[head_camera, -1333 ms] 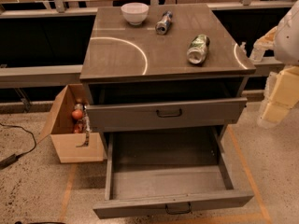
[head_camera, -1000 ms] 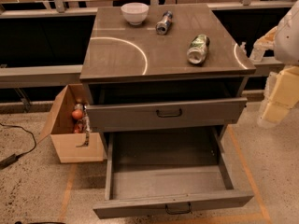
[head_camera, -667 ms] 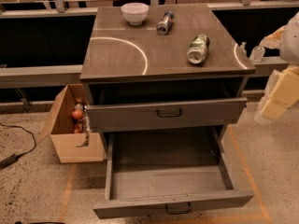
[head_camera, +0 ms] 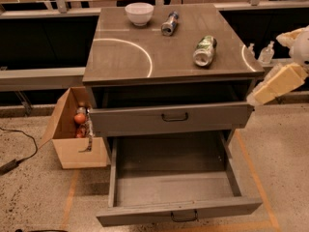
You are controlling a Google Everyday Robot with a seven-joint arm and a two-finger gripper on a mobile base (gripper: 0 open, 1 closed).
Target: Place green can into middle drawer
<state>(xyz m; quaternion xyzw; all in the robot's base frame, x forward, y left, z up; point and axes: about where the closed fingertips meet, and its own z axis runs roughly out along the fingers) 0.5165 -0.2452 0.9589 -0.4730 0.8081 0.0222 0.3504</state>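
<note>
The green can (head_camera: 204, 50) lies on its side on the right part of the grey cabinet top (head_camera: 120, 57). My gripper (head_camera: 259, 51) hangs at the top's right edge, to the right of the can and apart from it, with its fingers apart and empty. My cream arm (head_camera: 279, 82) comes in from the right. The upper drawer (head_camera: 169, 117) is out a little. The drawer below it (head_camera: 174, 190) is pulled fully out and holds nothing.
A slimmer silver and dark can (head_camera: 169, 23) lies at the back of the top, and a white bowl (head_camera: 139, 12) stands to its left. An open cardboard box (head_camera: 77, 129) with small items sits on the floor left of the cabinet. A cable (head_camera: 19, 149) runs along the floor.
My arm has shifted slightly at the right edge. The green can and the drawers have not moved.
</note>
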